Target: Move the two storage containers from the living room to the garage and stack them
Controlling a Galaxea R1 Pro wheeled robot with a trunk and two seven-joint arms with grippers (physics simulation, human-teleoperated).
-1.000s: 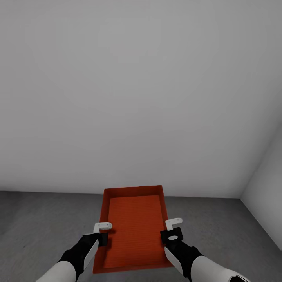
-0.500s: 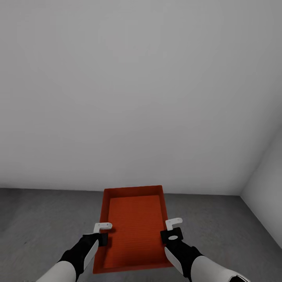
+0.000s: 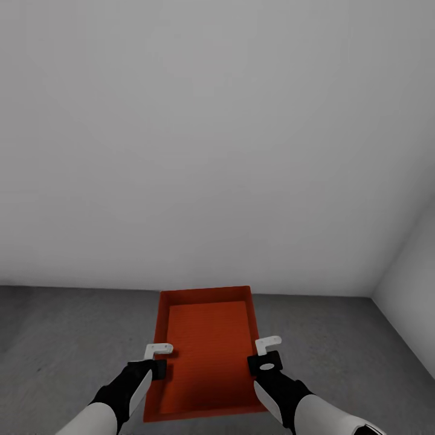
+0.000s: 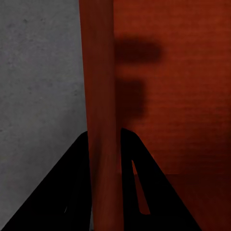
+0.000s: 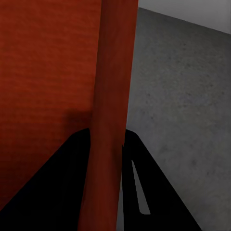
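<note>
An orange-red storage container (image 3: 208,356) is held in front of me above the dark grey concrete floor (image 3: 72,338) of the garage. My left gripper (image 3: 158,362) is shut on its left wall (image 4: 103,120), black fingers (image 4: 77,187) on either side of the thin wall. Across from it, my right gripper (image 3: 261,357) is shut on the right wall (image 5: 113,96), its fingers (image 5: 139,187) clamping it the same way. The bin is lidless and holds nothing.
A plain white-grey wall (image 3: 211,139) rises straight ahead, meeting the floor just beyond the bin. A second wall (image 3: 411,290) forms a corner at the right. Bare concrete lies to the left and right of the bin.
The floor line has risen very slightly in the picture, so the view has moved a little. Both grippers and the bin hold the same pose.
</note>
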